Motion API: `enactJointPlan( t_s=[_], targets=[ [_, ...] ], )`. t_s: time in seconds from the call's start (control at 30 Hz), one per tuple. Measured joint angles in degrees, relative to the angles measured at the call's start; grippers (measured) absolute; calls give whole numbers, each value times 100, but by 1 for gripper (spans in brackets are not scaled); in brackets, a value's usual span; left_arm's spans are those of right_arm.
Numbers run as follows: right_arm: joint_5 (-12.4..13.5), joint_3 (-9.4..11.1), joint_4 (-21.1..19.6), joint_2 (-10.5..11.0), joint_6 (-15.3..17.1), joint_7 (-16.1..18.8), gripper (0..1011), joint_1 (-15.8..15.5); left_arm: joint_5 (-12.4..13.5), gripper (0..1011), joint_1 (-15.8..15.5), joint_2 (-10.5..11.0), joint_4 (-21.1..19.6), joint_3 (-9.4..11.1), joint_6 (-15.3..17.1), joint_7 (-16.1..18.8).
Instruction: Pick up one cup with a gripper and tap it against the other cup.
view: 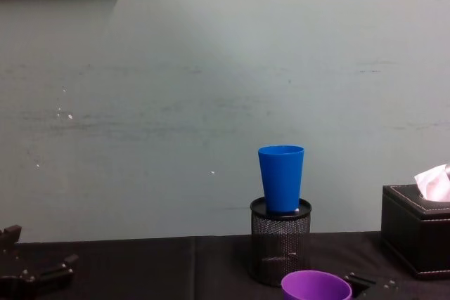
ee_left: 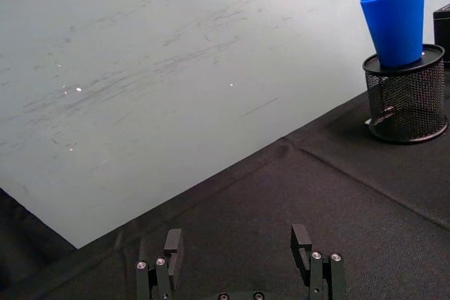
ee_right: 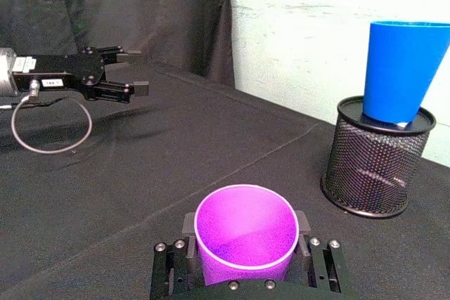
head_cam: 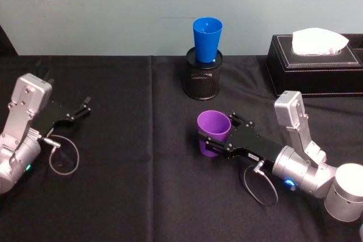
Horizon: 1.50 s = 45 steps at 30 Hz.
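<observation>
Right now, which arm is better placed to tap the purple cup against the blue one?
Right. The right gripper holds the purple cup, near the blue cup on the mesh holder. The left gripper is open and empty, far left.

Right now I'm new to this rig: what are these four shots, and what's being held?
It is a two-armed robot working at a table under a black cloth. The head view looks down from above. The chest view looks across the table from lower down. Each wrist view rides on one arm and looks past that arm's tool.

The right tool is shut on the purple cup, one finger on each side, with the cup's mouth up. Whether the cup is off the cloth, I cannot tell. The left tool hangs open with nothing in it, on the robot's left.

Farther back, the blue cup stands on top of a black wire-mesh pen holder, apart from the purple cup. A black tissue box sits at the back right.
</observation>
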Motion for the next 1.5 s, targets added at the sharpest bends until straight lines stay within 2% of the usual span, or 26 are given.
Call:
enactJointPlan(
  t_s=[0.4,0.63,1.03,1.23,1.5],
  targets=[
    [1,0,-6,5,3,-3,739,-5,0,1005,0,0,0,0,0,0],
    [-8,6,-73,34,73,-13,728,-6,0,1005,1,0,0,0,0,0],
    [36,81,-755,320,633,-69,726,71,0,1005,0,0,0,0,0,0],
    [182,127,-1042,440,873,-67,728,140,0,1005,0,0,0,0,0,0],
    [369,142,-1262,559,1030,-62,728,210,0,1005,0,0,0,0,0,0]
  ],
)
